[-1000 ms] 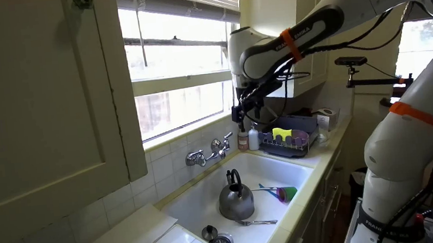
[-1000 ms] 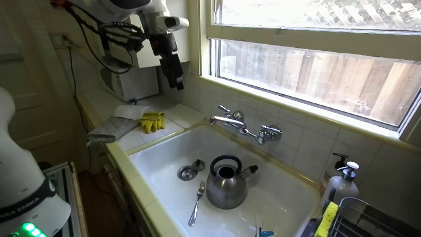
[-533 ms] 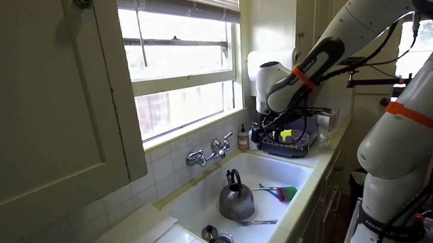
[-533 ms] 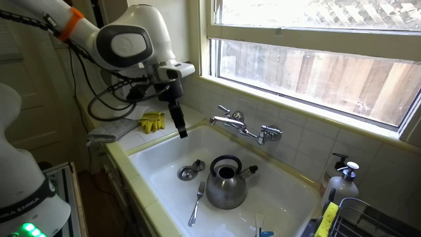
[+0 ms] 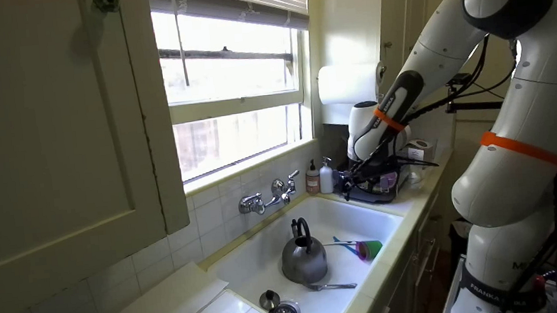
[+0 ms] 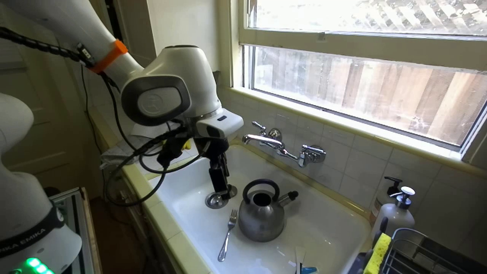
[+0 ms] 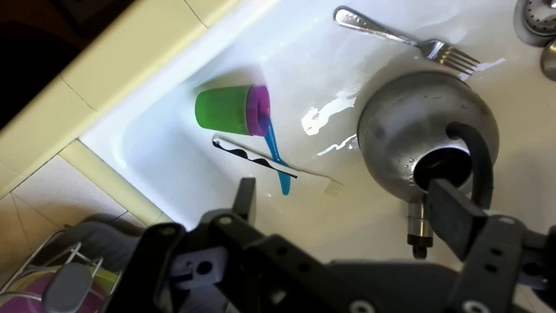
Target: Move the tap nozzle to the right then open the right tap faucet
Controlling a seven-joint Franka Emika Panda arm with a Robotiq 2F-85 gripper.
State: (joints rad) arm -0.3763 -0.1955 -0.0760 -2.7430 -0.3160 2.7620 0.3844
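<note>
A chrome spout (image 6: 268, 141) juts from the middle of a wall tap (image 6: 302, 159) beneath a window (image 6: 361, 83) — in an exterior view its slender length lies nearly level, its tip bent down and pointing left, away from the right handle (image 6: 314, 150). A white robot arm (image 6: 207, 83) holds its jaws over the sink (image 6: 335, 217), clear of the spout and parted wide — in the wrist view they partly overlap a steel kettle (image 7: 399, 126) standing below.

I've got the white sink (image 6: 323, 228) in view: kettle (image 6: 261, 222) upright well inside its edges, metal fork (image 7: 428, 48) just beside it, green-and-purple cup (image 7: 230, 110) lying towards one corner.
</note>
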